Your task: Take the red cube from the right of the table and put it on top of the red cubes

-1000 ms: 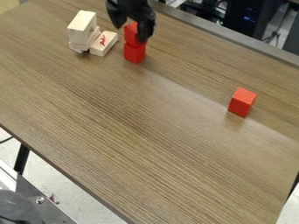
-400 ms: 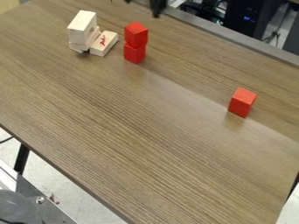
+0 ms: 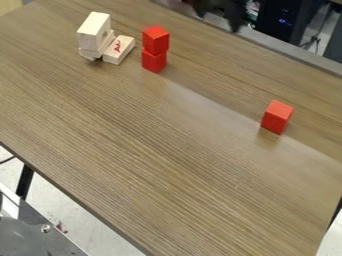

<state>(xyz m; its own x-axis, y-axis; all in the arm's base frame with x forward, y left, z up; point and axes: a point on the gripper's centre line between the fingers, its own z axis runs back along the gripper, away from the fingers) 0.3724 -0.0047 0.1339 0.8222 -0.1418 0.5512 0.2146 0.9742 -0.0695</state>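
At the top edge of the camera view, the black gripper (image 3: pixel 218 17) hangs over the table's far edge, open, with nothing seen between its fingers. It is up and to the right of two stacked red cubes, the upper cube (image 3: pixel 155 40) resting on the lower cube (image 3: pixel 153 60). A single red cube (image 3: pixel 276 117) sits alone on the right part of the table, below and to the right of the gripper in the view.
Pale wooden blocks (image 3: pixel 93 31) stand just left of the stack, and one flat block (image 3: pixel 119 49) lies between them and the red cubes. The brown tabletop (image 3: pixel 153 150) has a grey strip (image 3: pixel 287 52) along its far edge, with dark equipment behind.
From around the upper cube of the stack, the gripper has moved up and away, then to the right along the far edge. All the cubes have stayed in place.
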